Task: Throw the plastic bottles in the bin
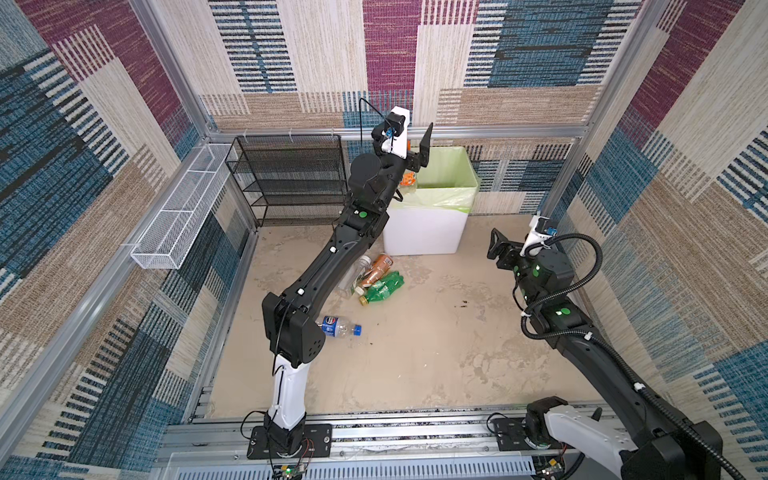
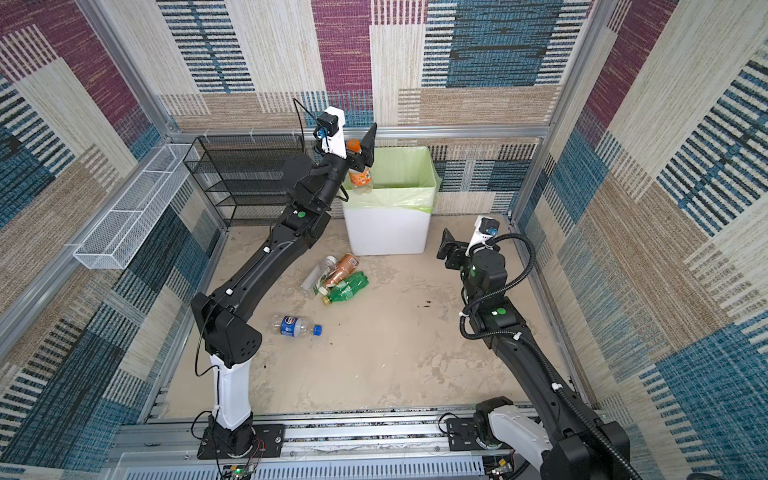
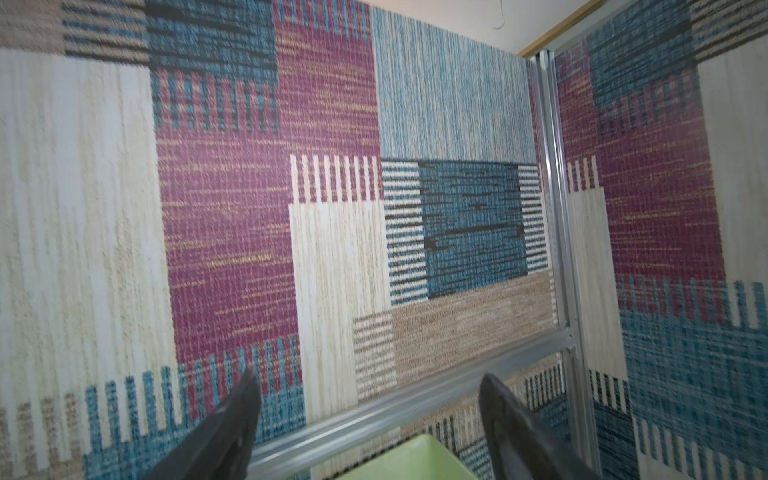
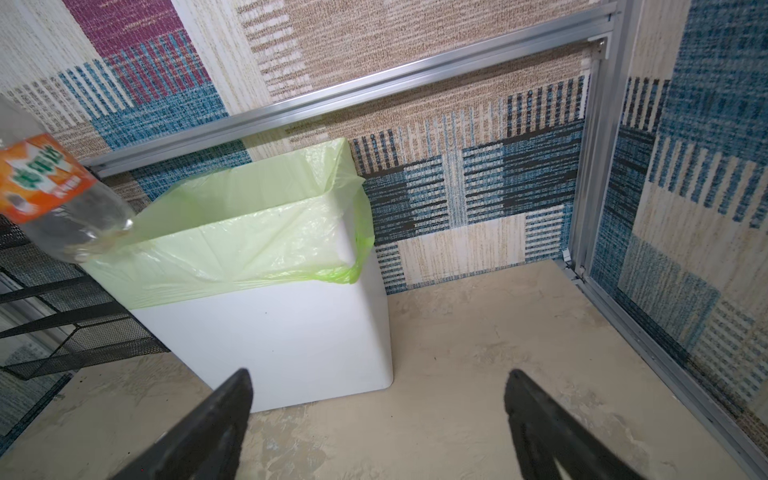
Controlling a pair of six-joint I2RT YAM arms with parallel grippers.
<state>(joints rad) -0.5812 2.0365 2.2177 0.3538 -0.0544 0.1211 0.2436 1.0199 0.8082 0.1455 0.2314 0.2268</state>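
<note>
Whereas its wrist view shows the left hand [image 3: 369, 376] splayed empty, a top view adds a bottle [image 2: 360, 176], perhaps loose.

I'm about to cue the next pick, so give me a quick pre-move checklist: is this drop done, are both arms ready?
1. Left gripper open: ok, fingers apart.
2. Orange-labelled clear plastic bottle inside the tall white plastic bin: not ok, upright at its rim.
3. Right gripper open and empty: ok.
4. Bin upright, pale green bag over rim: ok.
5. Floor cleared: not ok; green bottle, brown bottle, white-capped clear bottle, blue-capped bottle lie there.
</note>
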